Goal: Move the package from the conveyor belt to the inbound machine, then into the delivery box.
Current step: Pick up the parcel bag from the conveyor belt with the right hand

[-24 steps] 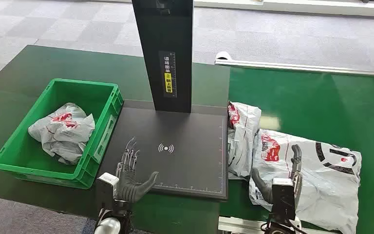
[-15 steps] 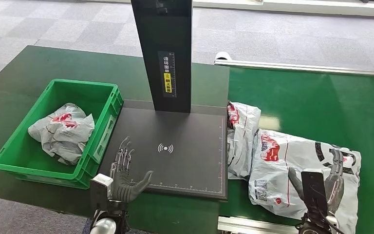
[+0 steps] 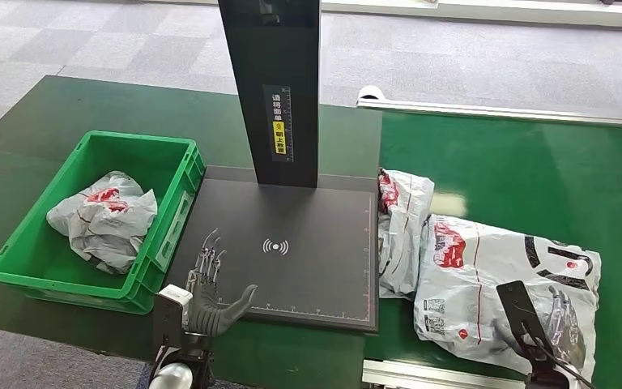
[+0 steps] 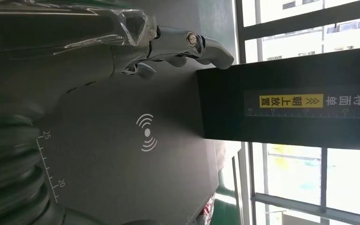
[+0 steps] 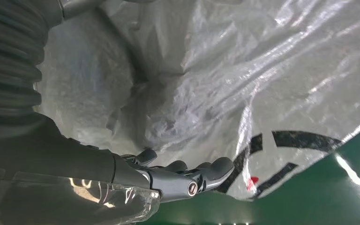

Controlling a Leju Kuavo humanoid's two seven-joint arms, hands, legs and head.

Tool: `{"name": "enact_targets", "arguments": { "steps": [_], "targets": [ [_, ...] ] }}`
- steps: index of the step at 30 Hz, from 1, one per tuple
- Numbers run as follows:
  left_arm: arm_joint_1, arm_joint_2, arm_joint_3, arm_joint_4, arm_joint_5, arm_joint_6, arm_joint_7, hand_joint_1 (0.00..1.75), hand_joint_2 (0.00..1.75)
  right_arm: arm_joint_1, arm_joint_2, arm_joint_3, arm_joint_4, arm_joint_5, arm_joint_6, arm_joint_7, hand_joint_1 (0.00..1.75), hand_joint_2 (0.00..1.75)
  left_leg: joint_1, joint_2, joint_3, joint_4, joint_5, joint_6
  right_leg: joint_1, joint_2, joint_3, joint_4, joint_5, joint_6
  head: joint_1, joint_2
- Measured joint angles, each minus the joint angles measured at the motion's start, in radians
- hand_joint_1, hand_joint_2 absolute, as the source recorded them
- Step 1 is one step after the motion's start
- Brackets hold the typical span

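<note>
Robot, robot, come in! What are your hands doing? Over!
Left hand open, hovering at scanner plate edge. Right hand open over big grey package on belt, not gripping yet. Nothing blocking.

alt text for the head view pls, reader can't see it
The robot's right hand hovers open over a large grey package on the green conveyor belt, beside a smaller package. Its open left hand is at the black inbound machine, left of which a green delivery box holds another package.
</note>
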State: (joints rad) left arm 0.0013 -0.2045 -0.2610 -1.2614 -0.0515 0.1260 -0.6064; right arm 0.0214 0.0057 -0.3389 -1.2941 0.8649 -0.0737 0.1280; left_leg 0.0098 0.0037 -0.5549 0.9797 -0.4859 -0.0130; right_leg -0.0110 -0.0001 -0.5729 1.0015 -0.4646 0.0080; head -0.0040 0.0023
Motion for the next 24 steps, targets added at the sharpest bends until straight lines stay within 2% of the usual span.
{"name": "enact_targets", "arguments": {
  "steps": [11,15,24],
  "targets": [
    [0.008,0.0,0.0,-0.013,0.0,0.009,0.015,0.0,1.75,-0.03,-0.003,-0.01,0.084,0.024,0.05,0.013,0.01,1.75,0.0,0.0,0.0,0.0,0.0,0.0,0.0,0.0,0.0,0.0,0.0,0.0,0.0,0.0],
    [0.016,0.0,0.0,-0.023,0.001,0.019,0.023,0.0,1.75,-0.048,-0.006,0.0,0.128,0.026,0.067,0.016,1.74,1.75,0.0,0.0,0.0,0.0,0.0,0.0,0.0,0.0,0.0,0.0,0.0,0.0,0.0,0.0],
    [0.025,0.001,0.0,-0.034,0.006,0.029,0.029,0.0,1.75,-0.079,-0.012,0.028,0.161,-0.007,0.028,0.002,1.75,1.75,0.0,0.001,0.001,0.0,0.0,0.0,0.0,0.0,0.0,0.0,0.0,0.0,0.0,0.0]
  ]
}}
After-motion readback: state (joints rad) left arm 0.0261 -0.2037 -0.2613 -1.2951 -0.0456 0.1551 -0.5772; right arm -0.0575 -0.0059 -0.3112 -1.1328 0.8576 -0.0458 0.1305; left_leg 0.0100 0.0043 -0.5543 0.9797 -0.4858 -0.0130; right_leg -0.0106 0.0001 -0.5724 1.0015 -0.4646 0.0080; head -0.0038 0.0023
